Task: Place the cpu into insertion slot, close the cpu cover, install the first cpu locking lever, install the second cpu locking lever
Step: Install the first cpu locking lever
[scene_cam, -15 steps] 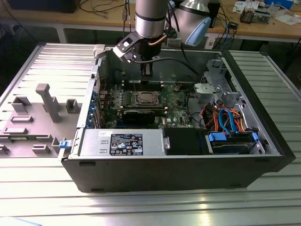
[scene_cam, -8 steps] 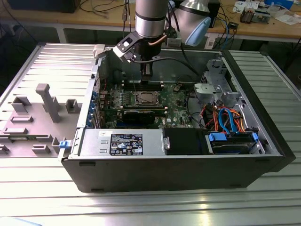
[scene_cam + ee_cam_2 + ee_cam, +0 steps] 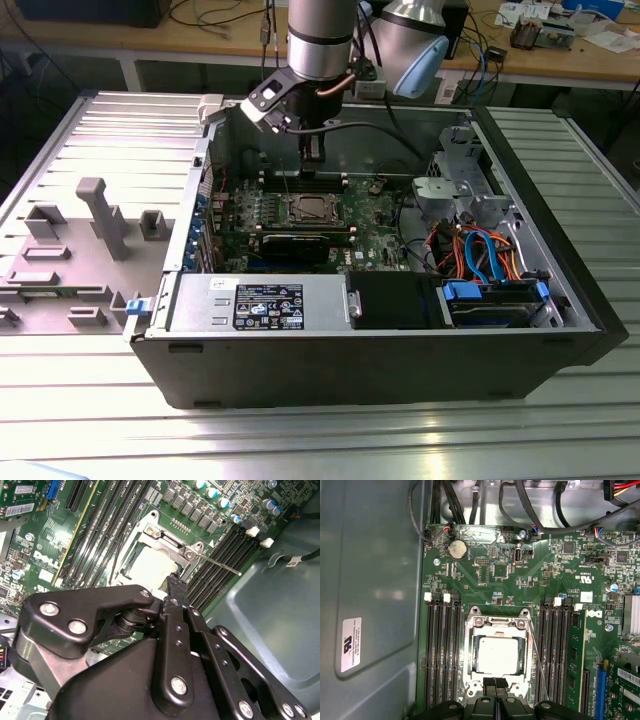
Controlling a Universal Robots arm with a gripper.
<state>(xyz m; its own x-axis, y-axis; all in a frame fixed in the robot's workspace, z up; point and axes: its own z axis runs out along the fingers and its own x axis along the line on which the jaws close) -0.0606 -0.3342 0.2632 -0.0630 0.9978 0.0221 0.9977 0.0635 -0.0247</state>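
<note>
First wrist view, gripper (image 3: pixel 495 684) jaws pinched together and empty: could skid off cpu cover (image 3: pixel 499 622) rim just ahead, scoring cpu (image 3: pixel 499 652) beyond.

A table (image 3: pixel 300 440) of ribbed silver metal carries everything. An open computer case (image 3: pixel 350 365) lies on its side near the middle of it, with the open side up. On the exterior view's left, just beside the case, a group of grey holders (image 3: pixel 45 265) stands on the table; one of them is a tall post (image 3: pixel 100 215). Behind the table there is a wooden bench (image 3: pixel 150 48), and cables (image 3: pixel 215 15) lie on it.
</note>
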